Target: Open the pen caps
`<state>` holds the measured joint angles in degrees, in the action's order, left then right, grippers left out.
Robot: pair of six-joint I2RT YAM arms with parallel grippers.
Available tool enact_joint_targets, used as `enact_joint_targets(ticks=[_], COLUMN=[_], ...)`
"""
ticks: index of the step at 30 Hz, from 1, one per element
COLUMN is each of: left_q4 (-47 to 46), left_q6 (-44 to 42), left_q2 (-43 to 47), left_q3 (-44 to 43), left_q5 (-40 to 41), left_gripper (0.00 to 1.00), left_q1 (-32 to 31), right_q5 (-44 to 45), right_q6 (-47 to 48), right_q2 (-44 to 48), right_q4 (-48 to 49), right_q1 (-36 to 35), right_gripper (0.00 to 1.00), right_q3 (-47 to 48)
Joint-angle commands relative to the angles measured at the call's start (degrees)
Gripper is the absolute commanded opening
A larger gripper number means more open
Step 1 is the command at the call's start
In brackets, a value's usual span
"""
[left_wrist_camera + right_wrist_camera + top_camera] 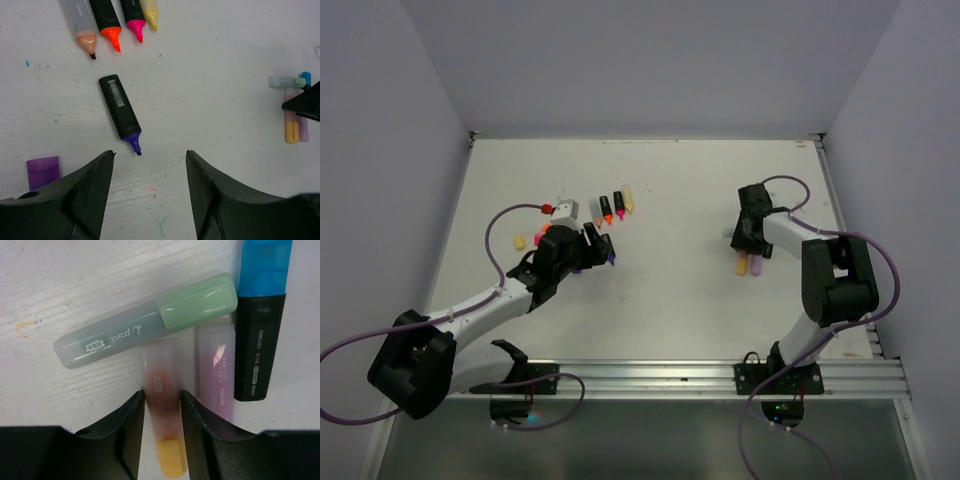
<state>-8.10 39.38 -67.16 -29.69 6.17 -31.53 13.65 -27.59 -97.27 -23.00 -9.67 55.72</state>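
five uncapped highlighters (107,20) lie left, four in a far row, one nearer, a loose purple cap (42,171) beside the left gripper (149,157), its jaws wide and empty. four capped pens (145,330) bunch right, open table (680,200) around them; the right gripper (162,397) pinches the peach pen (161,370) with the yellow cap (170,460).

Bright even light, soft shadows, top view sharp — right wrist close-up slightly blurred
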Motion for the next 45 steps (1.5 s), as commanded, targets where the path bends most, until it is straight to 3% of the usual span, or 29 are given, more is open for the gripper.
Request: enact_joint_targets(ticks=[1,2,6,8,13,17,23,31,45], left_q4=[-1.75,-1.92,-4.55,-7.09,-12.64,-16.85,-29.42,-32.41,-31.10], left_q6=[-0.97,-0.97,-2.37,-3.43,-4.83,-5.19,1.93,4.30,4.31], left_q2=[0.89,0.89,1.06,0.89,-2.26,-5.87,-10.19,-13.61,-18.88], left_q3=[-1.16,-1.24,-0.81,-0.72,-1.16,-3.26,-1.95,-2.74,-6.43], left_q5=[-0.28,-0.55,-4.41,-7.56,-15.39,-17.77,-24.63,-22.17,-16.63], left_gripper=[0.63,0.63,0.63,0.63,0.61,0.60,0.60,0.60,0.62], left_q1=[-0.20,-0.29,-0.38,-0.99,-3.36,-7.05,-9.08,-11.62,-15.67], right_q5=[-1.86,-2.13,-2.31,-2.22,-2.05,-2.66,-6.70,-8.29,-7.32], right_q6=[0.00,0.00,-0.35,-0.97,-2.28,-4.66,-10.80,-15.90,-18.28], right_q2=[-1.43,-1.51,-0.11,1.90,8.66,15.96,19.84,18.70,15.89], right_q4=[2.00,2.09,2.70,2.44,-0.02,-2.13,1.38,6.56,8.33], right_q1=[0.27,0.27,0.09,0.00,-2.63,-9.20,-17.21,-23.80,-27.42], right_gripper=[0.38,0.35,0.07,0.00,0.00,0.00,0.00,0.00,0.00], right_q3=[-1.06,-1.14,-1.84,-2.55,-3.17,-1.07,-0.26,0.97,3.60])
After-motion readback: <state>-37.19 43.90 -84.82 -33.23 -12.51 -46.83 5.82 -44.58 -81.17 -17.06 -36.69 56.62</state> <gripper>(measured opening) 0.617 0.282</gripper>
